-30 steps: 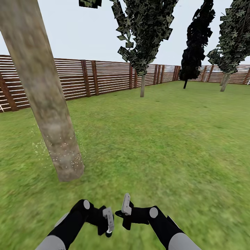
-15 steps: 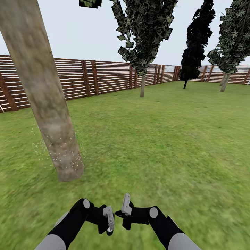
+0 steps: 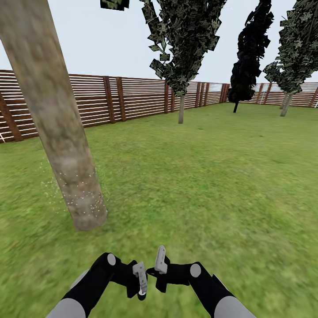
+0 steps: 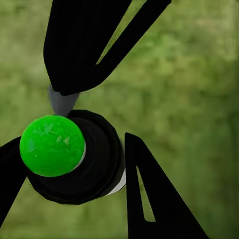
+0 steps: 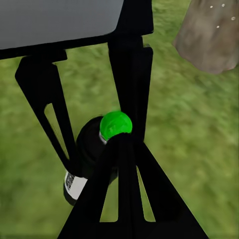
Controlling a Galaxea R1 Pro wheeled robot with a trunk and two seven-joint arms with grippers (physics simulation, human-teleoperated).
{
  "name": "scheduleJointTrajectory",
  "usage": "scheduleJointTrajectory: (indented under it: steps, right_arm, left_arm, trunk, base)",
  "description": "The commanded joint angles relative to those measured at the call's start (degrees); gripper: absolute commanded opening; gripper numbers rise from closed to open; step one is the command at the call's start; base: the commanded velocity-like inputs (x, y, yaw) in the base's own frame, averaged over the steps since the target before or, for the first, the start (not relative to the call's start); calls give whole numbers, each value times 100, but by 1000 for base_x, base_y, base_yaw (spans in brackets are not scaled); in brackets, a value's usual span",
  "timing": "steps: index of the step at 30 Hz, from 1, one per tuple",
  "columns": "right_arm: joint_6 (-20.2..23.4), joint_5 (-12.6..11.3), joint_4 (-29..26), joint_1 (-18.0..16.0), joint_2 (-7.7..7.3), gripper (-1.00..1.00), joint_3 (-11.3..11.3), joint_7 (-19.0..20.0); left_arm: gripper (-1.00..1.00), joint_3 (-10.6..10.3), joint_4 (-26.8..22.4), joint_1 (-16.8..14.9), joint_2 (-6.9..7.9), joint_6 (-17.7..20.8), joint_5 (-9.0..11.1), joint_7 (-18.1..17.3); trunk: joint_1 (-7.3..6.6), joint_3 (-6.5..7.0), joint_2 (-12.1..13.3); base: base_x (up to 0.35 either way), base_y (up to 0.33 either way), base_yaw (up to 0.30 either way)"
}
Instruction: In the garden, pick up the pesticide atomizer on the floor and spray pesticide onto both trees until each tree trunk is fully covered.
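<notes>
The pesticide atomizer (image 4: 74, 157), a black bottle with a green cap, is clamped in the left pincer (image 3: 140, 282). The right pincer (image 3: 160, 265) is seen alongside; its opening cannot be told. The nozzle should be aimed at the speckled tree trunk (image 3: 57, 132) and swept upward over bare bark.

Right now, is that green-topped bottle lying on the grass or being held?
Held. In the left wrist view the atomizer sits between the left pincer's black fingers, grass blurred far behind.
</notes>
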Motion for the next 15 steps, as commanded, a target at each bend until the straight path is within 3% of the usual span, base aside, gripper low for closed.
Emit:
scheduleJointTrajectory:
  steps: [1, 12, 15]
  right_arm:
    - [0, 0, 0, 1, 0, -100, 0, 0]
    - [0, 2, 1, 1, 0, -100, 0, 0]
    - [0, 0, 0, 1, 0, -100, -2, 0]
  left_arm:
    - [-100, 0, 1, 0, -13, -3, 1, -1]
    - [-100, -7, 56, -10, -1, -6, -3, -1]
    - [-100, 7, 67, -101, 333, 3, -29, 15]
  trunk:
    - [0, 0, 0]
    - [0, 0, 0]
    - [0, 0, 0]
  base:
    - [0, 0, 0]
    - [0, 0, 0]
    - [0, 0, 0]
